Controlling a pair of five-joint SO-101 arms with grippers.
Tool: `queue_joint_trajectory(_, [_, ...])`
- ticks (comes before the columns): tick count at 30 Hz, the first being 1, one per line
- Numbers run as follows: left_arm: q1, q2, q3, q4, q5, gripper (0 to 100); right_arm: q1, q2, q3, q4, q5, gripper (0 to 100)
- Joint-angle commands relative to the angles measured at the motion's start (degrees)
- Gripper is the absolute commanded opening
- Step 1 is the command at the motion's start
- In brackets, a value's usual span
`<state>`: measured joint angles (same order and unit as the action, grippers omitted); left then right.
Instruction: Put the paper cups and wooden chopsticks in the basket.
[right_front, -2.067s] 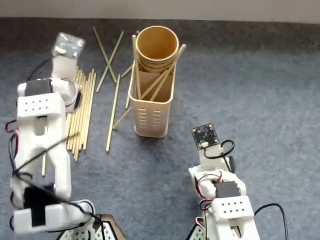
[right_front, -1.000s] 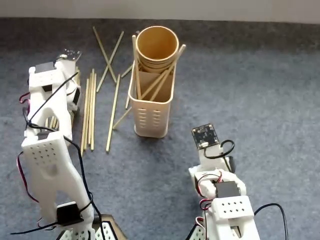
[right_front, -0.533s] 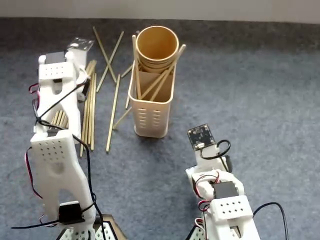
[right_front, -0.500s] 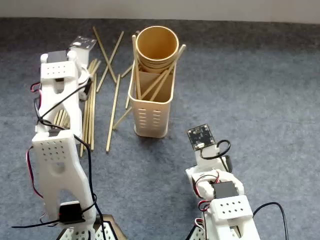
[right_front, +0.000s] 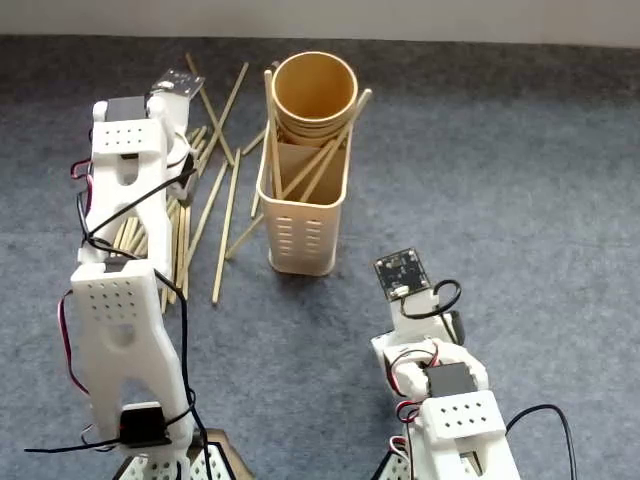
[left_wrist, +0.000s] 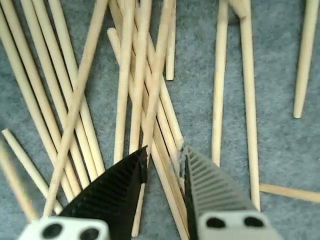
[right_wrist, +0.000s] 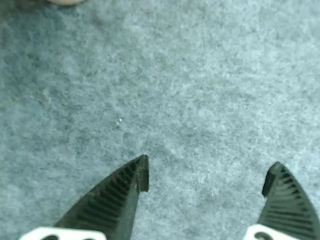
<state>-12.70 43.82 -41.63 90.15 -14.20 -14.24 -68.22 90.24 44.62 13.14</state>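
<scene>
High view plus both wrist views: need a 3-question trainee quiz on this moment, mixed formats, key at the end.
1. True or false: the paper cups sit stacked inside the basket.
2. Multiple choice: the right gripper is
A) shut on a chopstick
B) open over bare carpet
C) holding a cup
3. Short answer: what lies directly below the left gripper?

Key: 1 true. 2 B. 3 loose wooden chopsticks, lying criss-crossed on the carpet.
</scene>
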Motion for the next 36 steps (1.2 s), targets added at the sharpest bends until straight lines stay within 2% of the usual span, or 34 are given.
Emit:
queue_joint_trajectory(1, [0.7,-3.2,-2.2,0.3,0.6,14,-0.4,-0.6,-0.2,-0.7,0.6,35.8])
queue_joint_trajectory(4, [0.0,-3.1,-2.2,0.3,0.4,21,-0.4,-0.6,-0.2,-0.6,0.6,35.8])
queue_joint_trajectory(8, [-2.5,-3.3,-1.5,0.2,0.4,19,-0.3,-0.6,-0.2,-0.6,0.6,35.8])
queue_joint_trajectory(13, [-5.2,-3.3,-1.6,1.8,-7.6,19,-0.3,-0.6,-0.2,-0.6,0.6,35.8])
queue_joint_trajectory(17, [-6.6,-3.8,-2.2,2.3,-11.1,19,1.5,-0.6,-0.5,-0.6,0.6,35.8])
queue_joint_trajectory(24, [-10.2,-3.5,-17.2,3.0,-13.7,19,7.3,-0.7,-0.7,-0.6,0.6,35.8])
queue_joint_trajectory(28, [-10.6,-3.3,-23.6,11.2,-13.5,19,8.1,-0.7,-1.5,-0.6,0.6,35.8])
queue_joint_trajectory(32, [-12.6,-3.3,-19.1,11.4,-13.5,19,8.2,-0.7,-1.5,-0.4,0.6,35.8])
queue_joint_trajectory(36, [-11.5,-3.2,-15.0,10.6,-13.5,19,8.1,-0.7,-2.1,1.9,0.6,35.8])
